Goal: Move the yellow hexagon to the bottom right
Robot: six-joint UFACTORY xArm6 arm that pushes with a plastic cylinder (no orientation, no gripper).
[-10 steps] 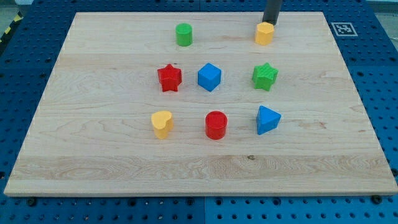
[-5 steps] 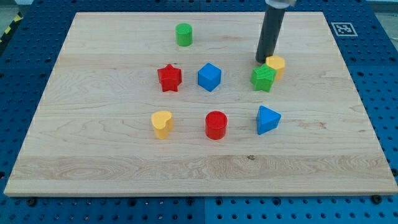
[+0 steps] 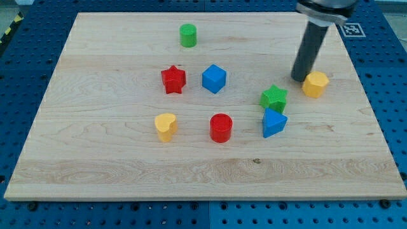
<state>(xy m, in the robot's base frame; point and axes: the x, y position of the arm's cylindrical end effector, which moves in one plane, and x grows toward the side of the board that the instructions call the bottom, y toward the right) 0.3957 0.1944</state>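
Yellow hexagon [image 3: 315, 84] has slid rightward past the nudged green star [image 3: 274, 98]; my tip [image 3: 298, 79], no hand fitted, touches its upper-left. Mid-push: next, drive it down-right across the worktop [image 3: 127, 172].

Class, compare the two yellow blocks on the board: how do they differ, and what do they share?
The yellow hexagon has flat sides; the yellow heart has a notched top. The hexagon sits at the view's right, the heart lower left. My tip stands just left of the hexagon; nothing is near the heart. Both are yellow and upright.

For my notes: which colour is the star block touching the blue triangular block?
Green star block, clearest in the camera view.
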